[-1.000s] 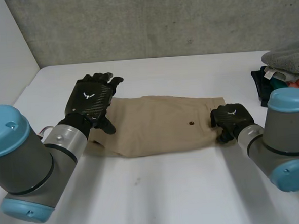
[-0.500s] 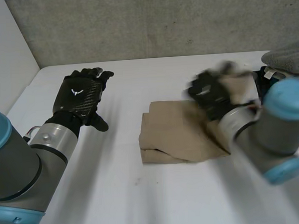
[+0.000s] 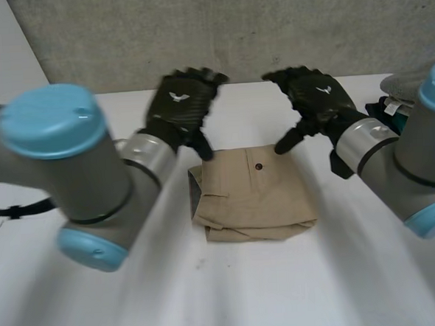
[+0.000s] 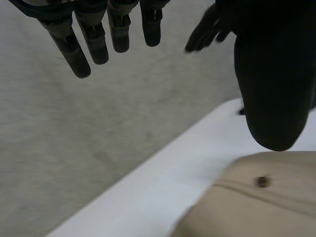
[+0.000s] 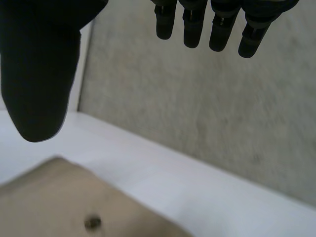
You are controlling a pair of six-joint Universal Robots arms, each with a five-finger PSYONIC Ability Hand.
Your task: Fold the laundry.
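Folded tan garment (image 3: 253, 194), clothes pile (image 3: 418, 86) cut off

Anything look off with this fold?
The folded tan garment has layers that do not line up: lower layers peek out along its near edge and at the side toward the left hand. Nothing else stands out.

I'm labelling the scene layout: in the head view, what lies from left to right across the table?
left robot hand → folded tan garment → right robot hand → pile of clothes at the right edge
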